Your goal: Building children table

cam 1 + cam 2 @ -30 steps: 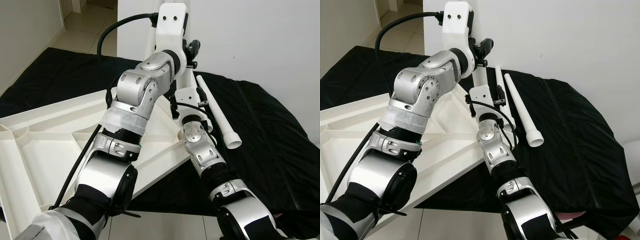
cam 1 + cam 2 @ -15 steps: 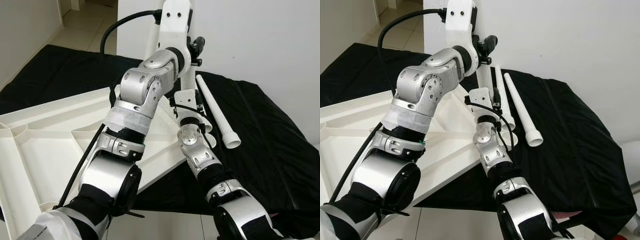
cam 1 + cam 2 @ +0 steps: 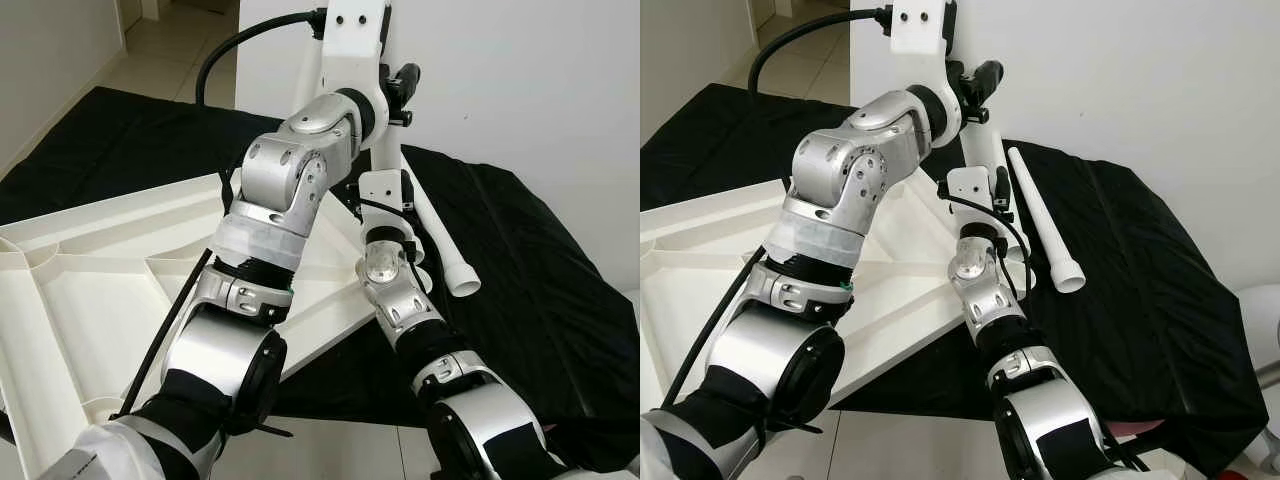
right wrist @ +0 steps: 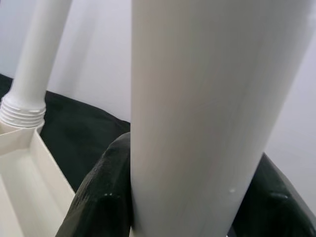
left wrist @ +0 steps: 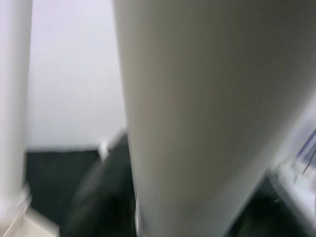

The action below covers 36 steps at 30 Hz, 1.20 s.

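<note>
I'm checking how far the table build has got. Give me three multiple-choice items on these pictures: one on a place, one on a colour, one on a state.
1. Where does the loose leg lie?
A. On the cloth, to the robot's right of the tabletop
B. In a tabletop compartment
C. On the tiled floor

2. What colour is the cloth under the parts?
A. White
B. Grey
C. Black

3. How is the leg in the right tool?
A. Lying flat
B. Held roughly upright
C. Snapped in two

Answers:
1 A: the loose leg rests on the cloth beside the tabletop.
2 C: the black cloth shows around the parts.
3 B: the held leg stands between the fingers of the right tool.
</note>
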Available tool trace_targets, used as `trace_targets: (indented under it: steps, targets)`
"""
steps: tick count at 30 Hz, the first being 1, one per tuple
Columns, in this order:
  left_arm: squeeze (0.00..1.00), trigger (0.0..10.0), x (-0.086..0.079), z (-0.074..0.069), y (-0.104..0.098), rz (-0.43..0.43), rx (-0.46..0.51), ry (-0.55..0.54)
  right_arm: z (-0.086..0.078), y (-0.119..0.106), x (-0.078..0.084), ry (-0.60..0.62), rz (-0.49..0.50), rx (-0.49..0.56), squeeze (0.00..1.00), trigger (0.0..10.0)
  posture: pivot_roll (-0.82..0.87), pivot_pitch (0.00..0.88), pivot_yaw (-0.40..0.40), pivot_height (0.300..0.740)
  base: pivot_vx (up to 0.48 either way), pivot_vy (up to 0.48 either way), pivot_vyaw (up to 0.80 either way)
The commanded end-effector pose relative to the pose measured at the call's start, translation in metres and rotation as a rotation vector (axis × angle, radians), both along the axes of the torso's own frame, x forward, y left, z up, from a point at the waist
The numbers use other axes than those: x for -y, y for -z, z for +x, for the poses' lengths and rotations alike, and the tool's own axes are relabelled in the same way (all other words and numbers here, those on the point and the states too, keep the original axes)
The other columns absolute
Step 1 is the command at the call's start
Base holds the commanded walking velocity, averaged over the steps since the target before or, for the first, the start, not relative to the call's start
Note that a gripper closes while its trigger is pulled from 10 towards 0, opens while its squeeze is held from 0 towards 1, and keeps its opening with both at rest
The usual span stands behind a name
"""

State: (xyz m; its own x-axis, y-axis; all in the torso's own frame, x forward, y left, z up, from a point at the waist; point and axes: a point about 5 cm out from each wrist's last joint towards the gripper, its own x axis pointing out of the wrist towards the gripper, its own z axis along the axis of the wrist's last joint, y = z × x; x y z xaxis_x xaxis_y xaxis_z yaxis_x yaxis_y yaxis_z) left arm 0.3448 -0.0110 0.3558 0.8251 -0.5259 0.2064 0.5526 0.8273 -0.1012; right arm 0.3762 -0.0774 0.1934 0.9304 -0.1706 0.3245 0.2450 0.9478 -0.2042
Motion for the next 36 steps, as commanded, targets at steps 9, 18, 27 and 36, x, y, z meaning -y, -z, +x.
trace_targets:
  steps: [9, 18, 27, 36]
  targets:
    - [1.00, 10.0, 0.004, -0.005, -0.004, -0.046, 0.028, 0.014, 0.002, 0.002, 0.014, 0.047, 0.044, -0.011, 0.00, 10.0, 0.06, 0.000, -0.168, 0.740, 0.000, 0.000, 0.00]
    - [0.00, 10.0, 0.003, -0.009, -0.009, -0.091, 0.078, 0.046, 0.002, 0.006, 0.018, 0.045, 0.100, -0.035, 0.00, 10.0, 0.04, 0.000, -0.151, 0.740, 0.000, 0.000, 0.00]
    - [0.00, 10.0, -0.017, -0.011, 0.001, -0.148, 0.107, 0.041, 0.002, 0.000, 0.032, -0.025, 0.232, -0.012, 0.00, 10.0, 0.04, 0.000, -0.130, 0.740, 0.000, 0.000, 0.00]
    - [0.00, 10.0, -0.042, -0.004, 0.035, -0.120, 0.051, -0.022, -0.002, 0.004, 0.054, -0.021, 0.203, -0.005, 0.00, 10.0, 0.01, 0.000, -0.103, 0.740, 0.000, 0.000, 0.00]
